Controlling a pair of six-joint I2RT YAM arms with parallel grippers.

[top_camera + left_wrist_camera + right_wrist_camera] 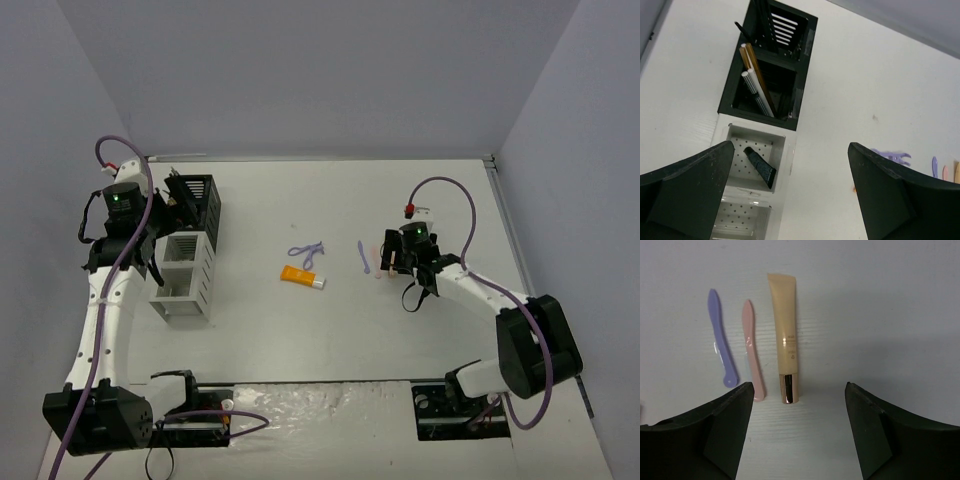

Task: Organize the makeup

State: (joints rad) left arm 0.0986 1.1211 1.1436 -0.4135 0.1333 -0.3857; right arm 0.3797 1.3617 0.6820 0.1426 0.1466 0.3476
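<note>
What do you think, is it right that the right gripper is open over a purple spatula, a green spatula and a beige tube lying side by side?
Not quite: it is a pink spatula, not a green one, as the right wrist view shows. Otherwise yes: the right gripper is open over the purple spatula, that pink one and the beige tube, side by side.

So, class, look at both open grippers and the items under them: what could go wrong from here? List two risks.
1. The right gripper hangs open over the tan tube, and the pink spatula lies close beside it; closing could well catch or flick that spatula.
2. The left gripper is open above the rack, where pencils lean in a black compartment; descending there might knock them.
</note>
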